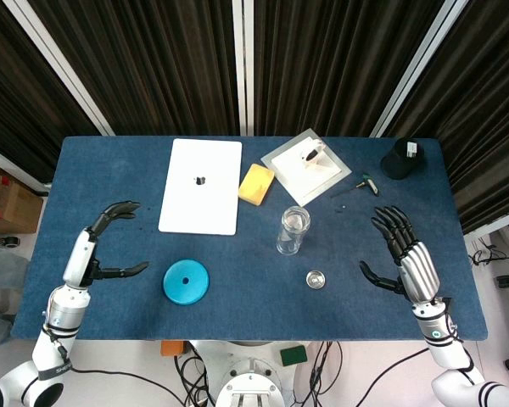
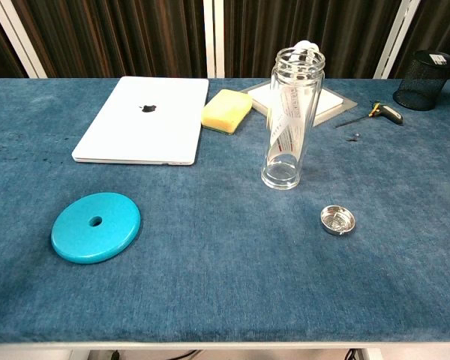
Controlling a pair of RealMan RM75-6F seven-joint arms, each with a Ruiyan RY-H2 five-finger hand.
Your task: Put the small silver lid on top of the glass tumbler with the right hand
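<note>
The small silver lid [image 1: 316,278] [image 2: 337,220] lies on the blue table, hollow side up, in front of and a little right of the glass tumbler [image 1: 293,230] [image 2: 291,120]. The tumbler stands upright and uncovered near the table's middle. My right hand [image 1: 405,255] hovers open to the right of the lid, fingers spread, holding nothing. My left hand [image 1: 108,240] is open at the table's left side, far from both. Neither hand shows in the chest view.
A teal disc [image 1: 186,281] [image 2: 96,226] lies front left. A shut white laptop [image 1: 201,185] [image 2: 146,118], a yellow sponge [image 1: 256,183] [image 2: 226,109] and a white tray [image 1: 306,163] sit behind the tumbler. A black mesh cup [image 1: 402,158] [image 2: 422,79] and a small tool [image 1: 366,181] [image 2: 382,111] are back right.
</note>
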